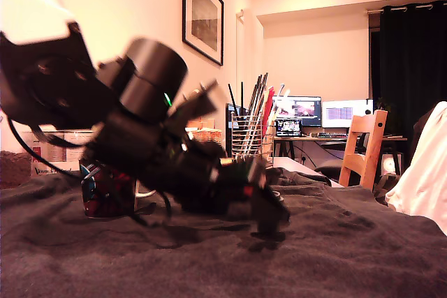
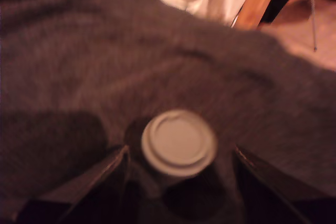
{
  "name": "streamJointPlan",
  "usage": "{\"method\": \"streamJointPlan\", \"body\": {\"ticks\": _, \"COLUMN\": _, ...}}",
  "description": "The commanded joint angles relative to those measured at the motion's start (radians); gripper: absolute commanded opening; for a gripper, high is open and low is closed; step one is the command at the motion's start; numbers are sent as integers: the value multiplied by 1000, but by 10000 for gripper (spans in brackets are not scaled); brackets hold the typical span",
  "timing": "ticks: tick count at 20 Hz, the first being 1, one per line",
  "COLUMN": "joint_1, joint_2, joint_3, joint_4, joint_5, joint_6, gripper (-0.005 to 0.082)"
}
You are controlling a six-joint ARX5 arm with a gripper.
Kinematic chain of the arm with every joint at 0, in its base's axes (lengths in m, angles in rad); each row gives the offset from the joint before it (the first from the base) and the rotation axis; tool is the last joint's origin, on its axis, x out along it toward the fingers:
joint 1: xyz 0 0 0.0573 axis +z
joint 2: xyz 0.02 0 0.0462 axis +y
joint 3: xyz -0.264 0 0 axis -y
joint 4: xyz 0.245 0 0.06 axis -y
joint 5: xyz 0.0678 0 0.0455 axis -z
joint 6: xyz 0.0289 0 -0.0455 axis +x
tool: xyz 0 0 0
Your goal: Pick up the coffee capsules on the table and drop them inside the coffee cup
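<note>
A dull grey coffee capsule (image 2: 178,142) stands on the table's dark fuzzy cloth (image 2: 79,51), its round flat face turned to the wrist camera. My gripper (image 2: 181,149) is open, with one dark finger (image 2: 102,179) on each side of the capsule and a gap between each finger and it. In the exterior view the blurred black arm reaches down, and the gripper (image 1: 269,218) hangs just above the cloth (image 1: 349,249); the capsule is mostly hidden there. The coffee cup (image 1: 105,193), red and blue with a white handle, stands behind the arm on the exterior view's left, partly covered by it.
A wire-mesh utensil holder (image 1: 246,134) stands at the back of the table. A wooden chair (image 1: 367,148) and a white cloth (image 1: 426,172) are on the exterior view's right. A desk with monitors (image 1: 314,113) is far behind.
</note>
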Motion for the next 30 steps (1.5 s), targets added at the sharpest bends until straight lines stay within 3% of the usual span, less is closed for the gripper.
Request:
{"method": "streamJointPlan", "body": {"ticks": 1, "joint_1": -6, "joint_2": 32, "joint_3": 23, "joint_4": -24, "joint_5": 1, "joint_6": -3, "gripper": 566}}
{"method": "streamJointPlan", "body": {"ticks": 7, "joint_1": -10, "joint_2": 38, "joint_3": 37, "joint_4": -35, "joint_5": 0, "joint_6": -3, "gripper": 546}}
{"method": "streamJointPlan", "body": {"ticks": 12, "joint_1": -9, "joint_2": 38, "joint_3": 37, "joint_4": -35, "joint_5": -1, "joint_6": -2, "gripper": 281}}
{"method": "streamJointPlan", "body": {"ticks": 14, "joint_1": -9, "joint_2": 38, "joint_3": 37, "joint_4": -35, "joint_5": -7, "joint_6": -2, "gripper": 232}}
{"method": "streamJointPlan", "body": {"ticks": 21, "joint_1": -9, "joint_2": 20, "joint_3": 37, "joint_4": -38, "joint_5": -5, "joint_6": -2, "gripper": 229}}
{"method": "streamJointPlan", "body": {"ticks": 30, "joint_1": 11, "joint_2": -223, "joint_3": 37, "joint_4": -173, "joint_5": 3, "joint_6": 6, "gripper": 229}}
